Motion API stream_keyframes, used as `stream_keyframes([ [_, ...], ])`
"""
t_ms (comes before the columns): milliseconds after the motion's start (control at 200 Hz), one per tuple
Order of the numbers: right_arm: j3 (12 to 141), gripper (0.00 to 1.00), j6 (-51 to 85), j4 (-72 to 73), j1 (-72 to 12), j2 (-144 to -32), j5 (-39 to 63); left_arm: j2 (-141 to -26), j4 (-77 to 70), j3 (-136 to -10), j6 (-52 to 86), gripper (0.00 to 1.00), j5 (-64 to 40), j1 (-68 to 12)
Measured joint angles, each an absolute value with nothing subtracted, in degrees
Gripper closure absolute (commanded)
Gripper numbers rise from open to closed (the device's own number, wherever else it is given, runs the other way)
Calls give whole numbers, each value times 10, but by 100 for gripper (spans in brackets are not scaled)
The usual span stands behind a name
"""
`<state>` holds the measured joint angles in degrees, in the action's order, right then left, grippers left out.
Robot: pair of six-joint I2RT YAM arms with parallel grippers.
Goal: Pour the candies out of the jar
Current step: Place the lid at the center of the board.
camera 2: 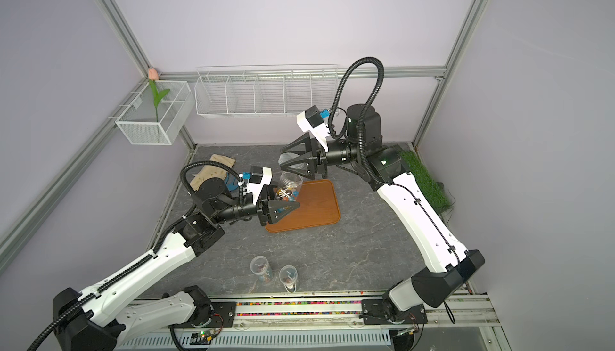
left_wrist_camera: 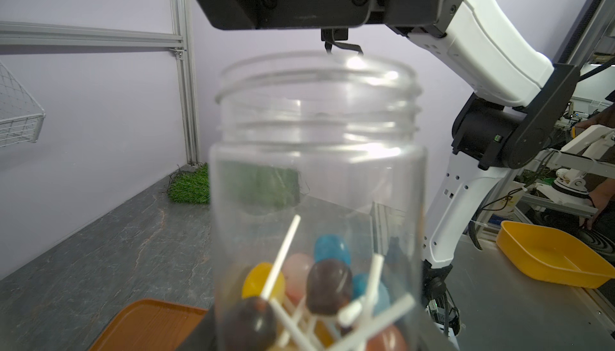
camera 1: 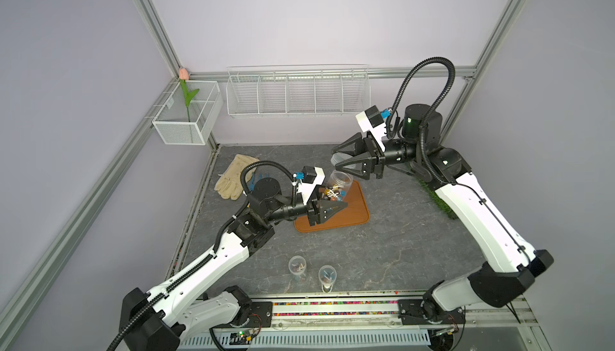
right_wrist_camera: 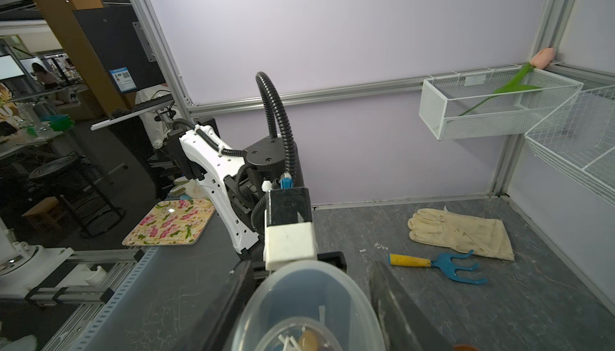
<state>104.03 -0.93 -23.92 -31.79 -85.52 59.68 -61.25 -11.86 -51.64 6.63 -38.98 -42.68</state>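
Nothing legible; the blue notice (right_wrist_camera: 123,79) looks too blurred.

A robotics lab. An aluminium frame (camera 1: 154,20) with lilac wall panels (camera 1: 299,16) encloses a grey table (camera 1: 382,233), and two robot arms (camera 1: 482,219) stand on a rail (camera 1: 332,312) at its edge. Beyond the frame lie cluttered benches (right_wrist_camera: 33,133), a stool (right_wrist_camera: 60,169) and a person (right_wrist_camera: 43,74).

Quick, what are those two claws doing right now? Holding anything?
Left gripper: closed on the jar, candies inside.
Right gripper: closed on the clear lid.
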Motion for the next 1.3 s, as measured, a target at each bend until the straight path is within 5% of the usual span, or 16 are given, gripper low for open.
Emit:
stream_keyframes([
  [455,759,43,43,-191,-199,-739,282,-606,-95,-516,48,57,-375,-427],
  [745,541,43,89,-123,-183,-792,52,-606,-92,-516,42,57,-373,-427],
  [1020,484,45,147,-27,-181,-940,-47,-606,-86,-516,38,57,-368,-427],
  [1300,467,33,173,29,-181,-962,-82,-608,-78,-516,29,57,-358,-427],
])
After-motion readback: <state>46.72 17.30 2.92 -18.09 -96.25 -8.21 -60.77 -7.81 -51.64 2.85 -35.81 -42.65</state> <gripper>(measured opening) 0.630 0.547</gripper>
